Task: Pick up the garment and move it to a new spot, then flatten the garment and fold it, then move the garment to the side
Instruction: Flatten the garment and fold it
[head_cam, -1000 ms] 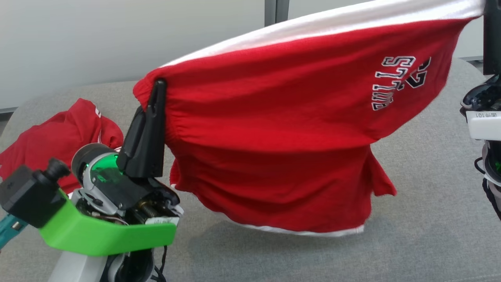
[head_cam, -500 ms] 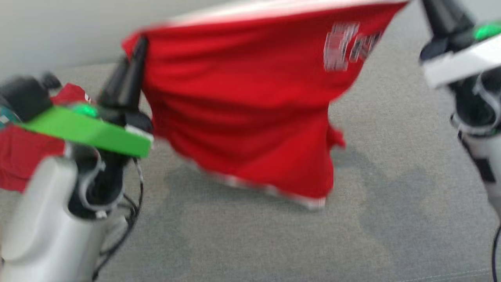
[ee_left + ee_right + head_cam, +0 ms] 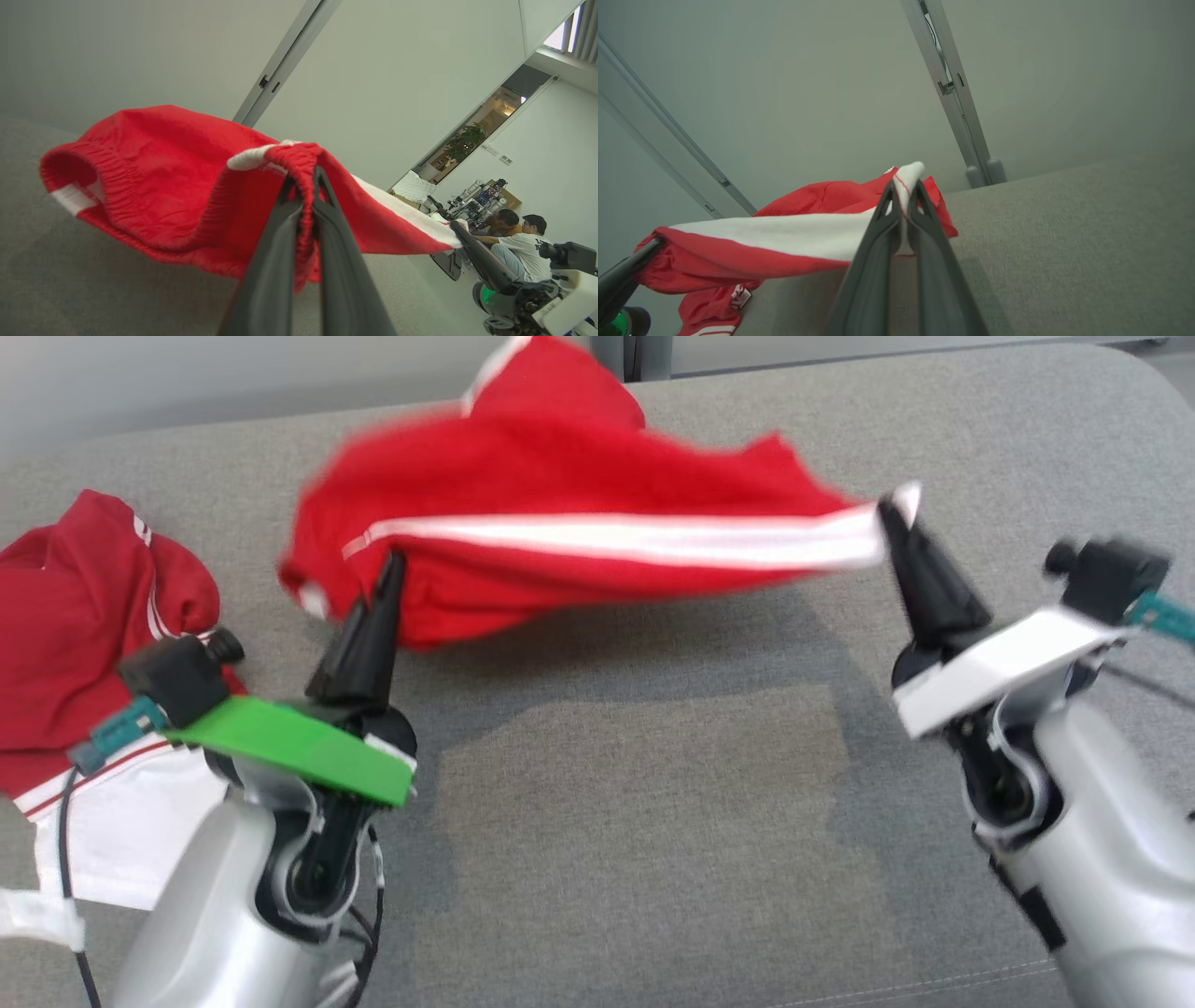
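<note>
Two grippers, the left gripper (image 3: 386,569) and right gripper (image 3: 887,513), are stretching the red garment (image 3: 560,476) across the upper head view, likely to lay it flat. Mid left wrist view, closed fingers (image 3: 275,261) are clamping its waistband (image 3: 299,158); mid right wrist view, its white stripe (image 3: 784,233).

Soft even light, garment (image 3: 579,467) motion-blurred, faint shadows

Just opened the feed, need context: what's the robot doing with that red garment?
It holds the red shorts stretched between both arms above the grey table. The left gripper is shut on the elastic waistband, and the right gripper is shut on the end of the white stripe. The cloth is blurred, so whether its far part touches the table is unclear. A second red garment lies crumpled at the table's left. Flattening and folding are not yet done.
</note>
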